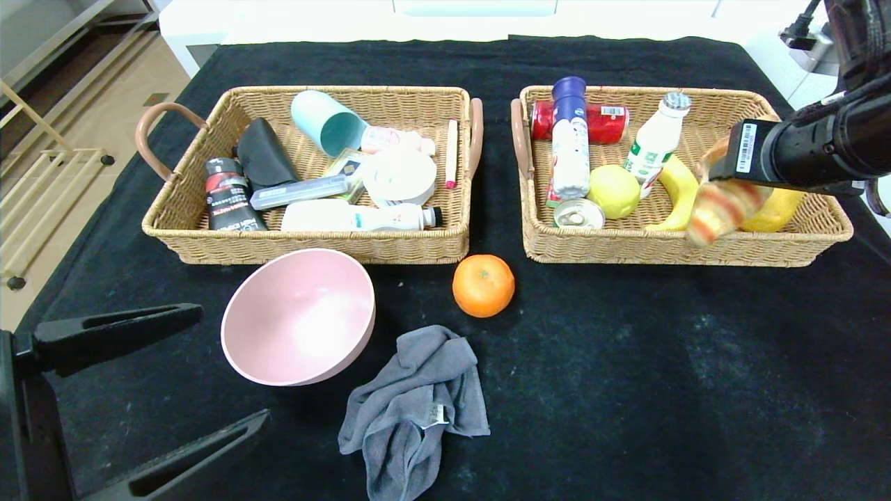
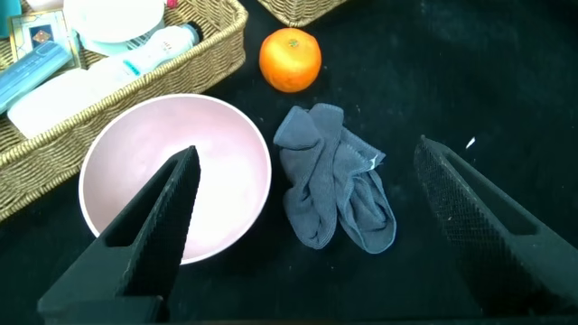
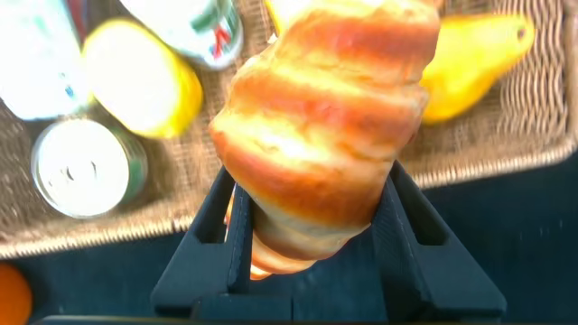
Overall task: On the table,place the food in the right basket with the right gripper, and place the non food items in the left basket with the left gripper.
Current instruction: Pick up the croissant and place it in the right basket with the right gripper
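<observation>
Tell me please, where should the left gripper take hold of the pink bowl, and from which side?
Grip the pink bowl by its rim, probably the near edge, coming from above with one finger inside and one outside. It stands upright with its wide mouth open upward, too broad to span whole. The left gripper hangs open near it.

A black table [image 1: 626, 390] with faint pale specks is seen. Both baskets [image 1: 306, 240] [image 1: 668, 247] are woven in tan, with brown handles. The bowl [image 1: 299, 316] is coloured pale pink, the cloth [image 1: 418, 403] grey with a white tag. An orange [image 1: 483, 285] is bright orange. The croissant [image 3: 325, 153] is striped golden and reddish brown. A yellow banana [image 1: 676, 195] is shown.
</observation>
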`<action>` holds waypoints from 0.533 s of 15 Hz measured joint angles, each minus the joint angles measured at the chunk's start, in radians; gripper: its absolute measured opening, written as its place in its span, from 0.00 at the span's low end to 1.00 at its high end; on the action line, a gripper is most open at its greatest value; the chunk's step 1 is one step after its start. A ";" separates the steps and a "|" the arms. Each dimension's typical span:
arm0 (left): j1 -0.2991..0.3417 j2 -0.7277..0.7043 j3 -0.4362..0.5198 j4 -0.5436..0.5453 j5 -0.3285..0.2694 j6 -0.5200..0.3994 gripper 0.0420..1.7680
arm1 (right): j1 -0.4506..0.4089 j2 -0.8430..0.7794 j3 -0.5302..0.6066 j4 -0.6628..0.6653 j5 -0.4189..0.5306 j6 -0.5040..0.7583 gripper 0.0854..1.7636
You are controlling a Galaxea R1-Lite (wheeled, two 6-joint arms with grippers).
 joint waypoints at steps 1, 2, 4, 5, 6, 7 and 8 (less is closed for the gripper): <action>0.000 0.000 0.000 0.000 0.000 0.000 0.97 | -0.001 0.005 -0.007 -0.020 0.000 -0.004 0.44; 0.000 0.000 0.000 0.000 0.000 0.000 0.97 | -0.002 0.011 -0.021 -0.031 0.000 -0.006 0.44; 0.000 0.000 0.000 0.000 0.000 0.000 0.97 | -0.005 0.024 -0.056 -0.035 -0.002 -0.004 0.44; 0.000 0.000 0.000 0.000 0.001 0.000 0.97 | -0.009 0.034 -0.074 -0.036 -0.013 -0.004 0.44; 0.000 0.000 0.000 0.000 0.000 0.000 0.97 | -0.012 0.042 -0.083 -0.037 -0.029 -0.005 0.44; 0.000 0.000 0.000 0.000 0.001 0.000 0.97 | -0.014 0.051 -0.088 -0.037 -0.036 -0.006 0.44; 0.000 0.000 0.000 0.000 0.001 0.000 0.97 | -0.015 0.061 -0.094 -0.041 -0.037 -0.006 0.44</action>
